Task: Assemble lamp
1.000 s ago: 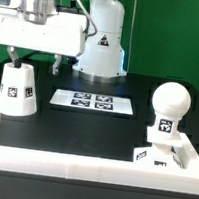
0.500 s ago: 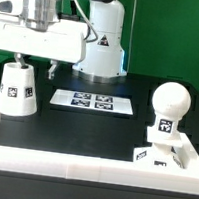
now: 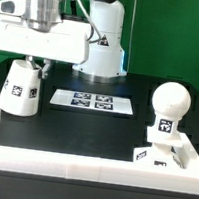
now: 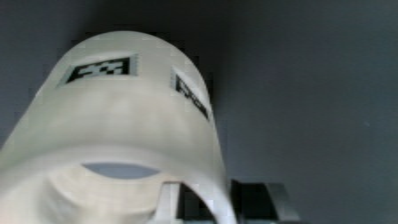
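Exterior view, one shade, one bulb, one base

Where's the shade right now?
The shade stands upright on the black table at the exterior view's left, directly under the end effector, with the marker board to its right.

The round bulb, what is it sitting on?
The bulb stands upright on the square base, by the tray's white wall on the exterior view's right. Where its neck meets the base is too small to see.

Shade under end effector, bulb on base
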Available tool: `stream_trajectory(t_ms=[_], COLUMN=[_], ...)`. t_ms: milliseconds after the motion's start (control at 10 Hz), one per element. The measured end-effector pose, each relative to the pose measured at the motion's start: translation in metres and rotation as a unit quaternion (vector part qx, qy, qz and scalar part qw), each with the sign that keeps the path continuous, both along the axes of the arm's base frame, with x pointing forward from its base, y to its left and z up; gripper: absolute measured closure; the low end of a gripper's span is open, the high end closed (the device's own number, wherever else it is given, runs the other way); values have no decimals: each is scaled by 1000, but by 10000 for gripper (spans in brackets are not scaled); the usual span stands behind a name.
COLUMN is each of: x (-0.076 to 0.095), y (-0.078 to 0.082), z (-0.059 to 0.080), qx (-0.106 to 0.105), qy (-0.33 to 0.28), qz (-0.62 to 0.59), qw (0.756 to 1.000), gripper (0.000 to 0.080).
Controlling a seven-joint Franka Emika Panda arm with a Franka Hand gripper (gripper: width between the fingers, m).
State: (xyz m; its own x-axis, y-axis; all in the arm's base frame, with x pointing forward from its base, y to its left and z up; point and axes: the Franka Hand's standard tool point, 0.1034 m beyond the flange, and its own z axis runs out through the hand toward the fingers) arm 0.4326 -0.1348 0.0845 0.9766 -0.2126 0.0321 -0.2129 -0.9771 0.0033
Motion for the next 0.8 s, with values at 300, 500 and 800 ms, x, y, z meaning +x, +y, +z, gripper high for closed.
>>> stream_trajectory(t_ms=[300, 500, 800], x=[20, 32, 59], y=[36, 75, 129], z=[8, 24, 66], qx=[9, 26, 50], qy=[-2, 0, 11], qz=[-5, -27, -80], qw=[1000, 999, 995], gripper=[756, 755, 755])
